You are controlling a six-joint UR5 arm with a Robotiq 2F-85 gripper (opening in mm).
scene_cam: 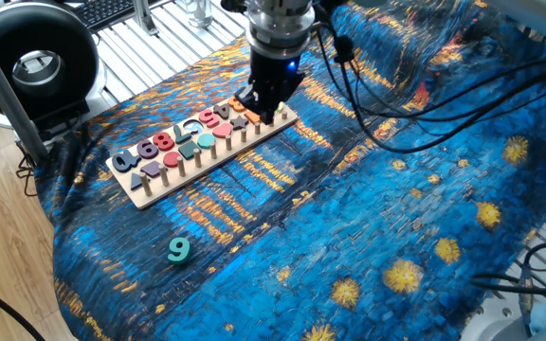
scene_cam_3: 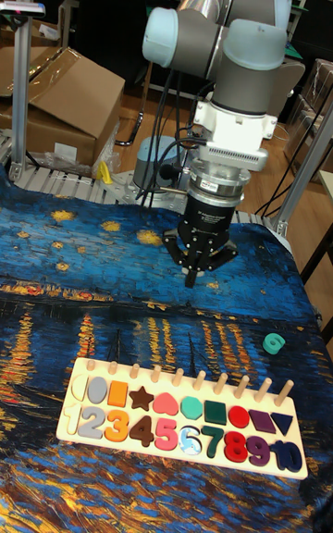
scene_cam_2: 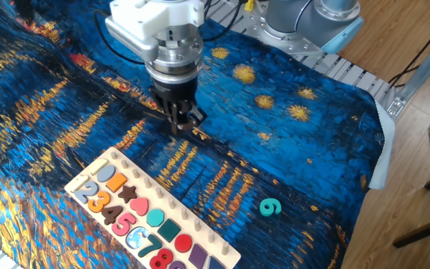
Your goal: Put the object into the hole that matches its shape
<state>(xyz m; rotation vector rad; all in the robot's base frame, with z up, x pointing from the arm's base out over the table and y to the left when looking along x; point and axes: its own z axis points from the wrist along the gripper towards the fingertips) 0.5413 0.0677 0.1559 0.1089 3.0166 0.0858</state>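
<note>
The object, a small flat teal "6" (scene_cam: 178, 248) (scene_cam_2: 270, 207) (scene_cam_3: 273, 343), lies alone on the blue cloth, well away from the wooden number board (scene_cam: 155, 197) (scene_cam_2: 206, 235) (scene_cam_3: 65, 428). The board holds a row of coloured digits and a row of shapes beside a row of bare pegs. I cannot make out an empty hole among them. My gripper (scene_cam: 260, 106) (scene_cam_2: 181, 124) (scene_cam_3: 191, 277) hangs above the cloth by the far end of the board, far from the "6". Its fingers are drawn together to a point with nothing between them.
A painted blue-and-gold cloth (scene_cam: 368, 218) covers the table and drapes over its edges. A black round fan (scene_cam: 34, 59) stands at one corner. Cables (scene_cam: 415, 123) trail across the cloth behind the arm. Cardboard boxes (scene_cam_3: 65, 93) sit beyond the table.
</note>
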